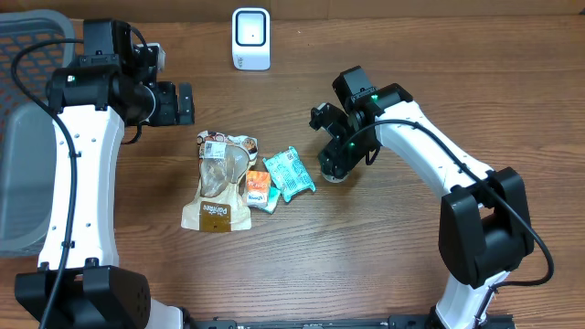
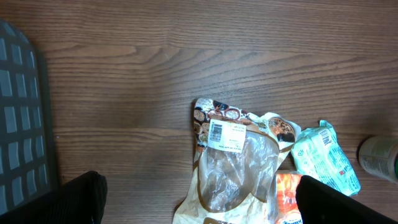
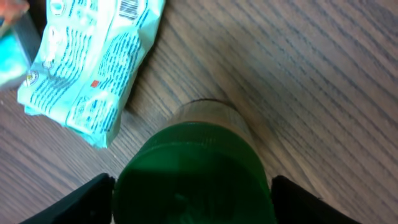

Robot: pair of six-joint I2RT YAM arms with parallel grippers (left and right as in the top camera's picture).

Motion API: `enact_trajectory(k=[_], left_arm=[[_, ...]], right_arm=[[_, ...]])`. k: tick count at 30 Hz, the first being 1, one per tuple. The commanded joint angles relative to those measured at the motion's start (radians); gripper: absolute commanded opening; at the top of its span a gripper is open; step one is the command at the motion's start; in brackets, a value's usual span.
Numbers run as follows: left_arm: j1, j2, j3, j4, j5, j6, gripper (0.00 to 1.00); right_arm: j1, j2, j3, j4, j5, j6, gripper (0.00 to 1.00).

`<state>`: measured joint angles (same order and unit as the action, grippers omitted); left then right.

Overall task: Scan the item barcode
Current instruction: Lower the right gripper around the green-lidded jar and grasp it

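We see our right gripper (image 1: 335, 163) lowered over the green-capped bottle (image 3: 193, 177), which stands upright on the wooden table (image 1: 393, 265). In the wrist view its dark fingers (image 3: 87, 202) sit one on each side of the green cap, very close to its edge. We cannot tell whether they press on the cap or only flank it, so we cannot tell whether the bottle is gripped.

Just beside this hand, toward the other arm, lies a teal packet (image 1: 289, 172). An orange packet (image 1: 259, 190) touches its far edge. Beyond that is a snack bag (image 2: 233, 162) with a clear window, its white barcode label facing up. The white scanner (image 1: 250, 38) stands at the far edge of the table, well apart from the right hand and off toward the left arm's side.

Our left gripper (image 1: 181, 103) hangs released, with the jaws wide and nothing between them. The snack bag lies near it, below and ahead of the fingers. A grey basket (image 1: 23, 137) sits behind this hand, at the table's outer edge.
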<state>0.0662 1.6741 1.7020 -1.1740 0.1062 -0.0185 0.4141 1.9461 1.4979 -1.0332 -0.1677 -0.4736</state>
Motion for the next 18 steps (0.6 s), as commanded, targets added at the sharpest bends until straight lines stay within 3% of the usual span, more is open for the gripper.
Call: enact_trajectory(k=[1, 7, 12, 15, 18], left_arm=[[0.005, 0.007, 0.019, 0.003, 0.014, 0.019, 0.99], [0.005, 0.007, 0.019, 0.003, 0.014, 0.019, 0.99], [0.005, 0.007, 0.019, 0.003, 0.014, 0.019, 0.99], [0.005, 0.007, 0.019, 0.003, 0.014, 0.019, 1.0], [0.005, 0.007, 0.019, 0.003, 0.014, 0.019, 1.0]], right_arm=[[0.003, -0.004, -0.005, 0.011, 0.003, -0.006, 0.68], [0.003, -0.004, -0.005, 0.039, 0.012, 0.048, 0.54], [0.002, -0.004, -0.005, 0.08, 0.014, 0.14, 0.51], [0.002, -0.004, -0.005, 0.103, 0.018, 0.235, 0.51], [0.002, -0.004, -0.005, 0.128, 0.018, 0.44, 0.52]])
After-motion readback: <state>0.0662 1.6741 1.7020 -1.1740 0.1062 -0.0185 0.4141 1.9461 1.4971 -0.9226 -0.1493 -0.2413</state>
